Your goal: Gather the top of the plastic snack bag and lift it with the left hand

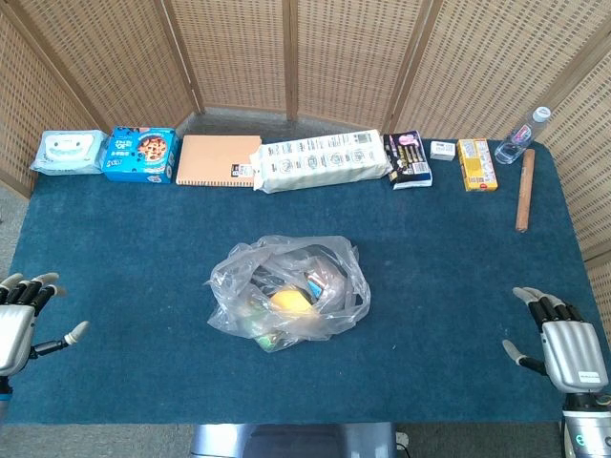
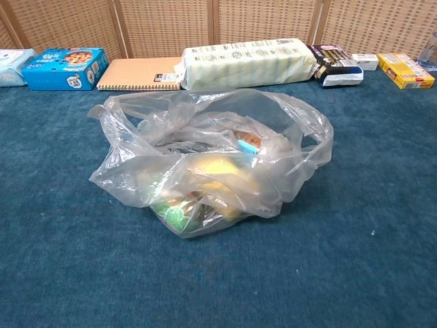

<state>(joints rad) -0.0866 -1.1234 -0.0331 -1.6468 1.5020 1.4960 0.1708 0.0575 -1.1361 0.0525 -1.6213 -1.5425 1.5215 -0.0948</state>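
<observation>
A clear plastic snack bag (image 1: 286, 291) lies slumped in the middle of the blue table, its mouth loose and open upward; the chest view shows the bag (image 2: 212, 160) close up with yellow, green and orange snacks inside. My left hand (image 1: 24, 320) hovers at the table's near left edge, fingers spread, holding nothing, far from the bag. My right hand (image 1: 563, 343) hovers at the near right edge, also spread and empty. Neither hand appears in the chest view.
Along the back edge stand a wipes pack (image 1: 67, 151), a blue cookie box (image 1: 141, 155), an orange notebook (image 1: 218, 159), a long white package (image 1: 325, 160), a dark packet (image 1: 407, 158), a yellow box (image 1: 476, 164), a water bottle (image 1: 523, 135) and a wooden stick (image 1: 524, 189).
</observation>
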